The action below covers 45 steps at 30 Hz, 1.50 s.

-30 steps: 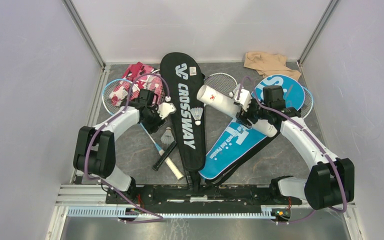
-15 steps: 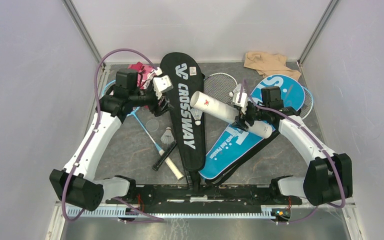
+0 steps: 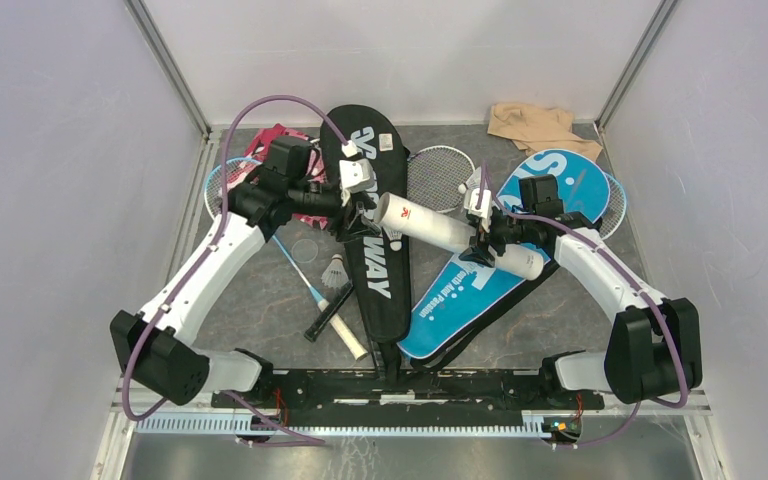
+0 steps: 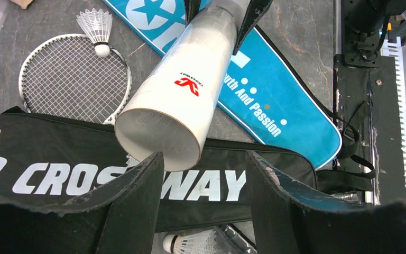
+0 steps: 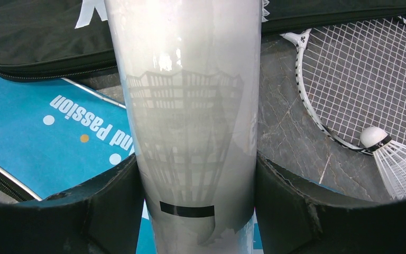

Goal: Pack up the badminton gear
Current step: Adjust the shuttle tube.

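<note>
Your right fingers [image 5: 111,211] were clamped round the white cardboard shuttlecock tube [image 3: 425,223], held off the worktop [image 3: 280,300]. Its mouth was over the black CROSSWAY racket cover [image 3: 385,290], aimed at your left fingers [image 4: 132,211], spread wide & empty, prob. for loading.

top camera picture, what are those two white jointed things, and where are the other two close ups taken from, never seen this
They are two robot arms bolted at the near table edge, seen from above: the left arm and the right arm. Each close-up comes from a camera on one wrist, looking past that arm's own black fingers. On the grey table lie a black CROSSWAY racket cover, a blue racket cover, thin-framed rackets and white feather shuttlecocks. The right gripper clamps a white tube. The left gripper is open, facing the tube's open end.
</note>
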### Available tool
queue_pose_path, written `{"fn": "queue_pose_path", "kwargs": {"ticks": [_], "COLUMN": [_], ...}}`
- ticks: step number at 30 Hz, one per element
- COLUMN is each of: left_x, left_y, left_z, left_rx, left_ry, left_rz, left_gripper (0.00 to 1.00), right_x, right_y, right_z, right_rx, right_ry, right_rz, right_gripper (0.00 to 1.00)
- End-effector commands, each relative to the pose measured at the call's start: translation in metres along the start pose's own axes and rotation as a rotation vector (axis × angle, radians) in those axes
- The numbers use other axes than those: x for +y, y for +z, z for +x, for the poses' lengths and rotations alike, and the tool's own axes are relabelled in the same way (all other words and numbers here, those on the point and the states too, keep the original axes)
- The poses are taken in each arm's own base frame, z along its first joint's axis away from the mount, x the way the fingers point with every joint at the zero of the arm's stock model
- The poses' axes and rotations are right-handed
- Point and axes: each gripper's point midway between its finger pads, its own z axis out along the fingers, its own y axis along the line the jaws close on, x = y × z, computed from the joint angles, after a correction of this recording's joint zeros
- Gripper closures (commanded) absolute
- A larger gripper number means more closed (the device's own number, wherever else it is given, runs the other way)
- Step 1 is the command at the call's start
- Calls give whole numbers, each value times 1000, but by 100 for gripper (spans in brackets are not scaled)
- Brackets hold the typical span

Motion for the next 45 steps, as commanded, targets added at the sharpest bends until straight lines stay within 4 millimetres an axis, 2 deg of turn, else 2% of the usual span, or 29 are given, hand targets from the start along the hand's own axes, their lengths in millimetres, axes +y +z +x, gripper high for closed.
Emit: {"fn": "queue_pose_path", "kwargs": {"ticks": [1,9,13,14,16,21,27,29,34,36,42,45], "left_x": [-4,-13,-18,-19,-20,-25,-25,-25,-24,-23,-20,-19], "left_y": [12,35,38,38,39,42,45,45,46,46,44,43], "left_z": [-7,2,-4,-6,-10,-12,-12,-12,-12,-12,-9,-9], "left_rx": [-45,-34,-62,-68,-78,-81,-77,-79,-78,-76,-53,-47], "left_ry": [-20,-66,-80,-85,-97,-96,-101,-99,-98,-97,-79,-69], "left_rz": [46,125,160,165,170,190,194,195,193,188,171,163], "left_gripper": [37,56,78,90,98,98,98,98,98,98,98,98], "right_x": [-2,0,3,3,4,5,8,9,10,9,-2,-3], "right_y": [-4,-5,-5,-4,-3,1,13,18,26,28,20,16], "right_z": [-20,-27,-30,-31,-33,-46,-54,-54,-57,-57,-48,-45], "right_rx": [-52,-80,-89,-90,-93,-111,-88,-77,-65,-56,25,55], "right_ry": [-38,-36,-41,-42,-45,-71,-103,-110,-128,-136,-198,-224], "right_rz": [-8,-22,-38,-43,-51,-53,-67,-71,-79,-78,-29,-28], "right_gripper": [80,80,74,71,62,36,26,20,17,20,21,24]}}
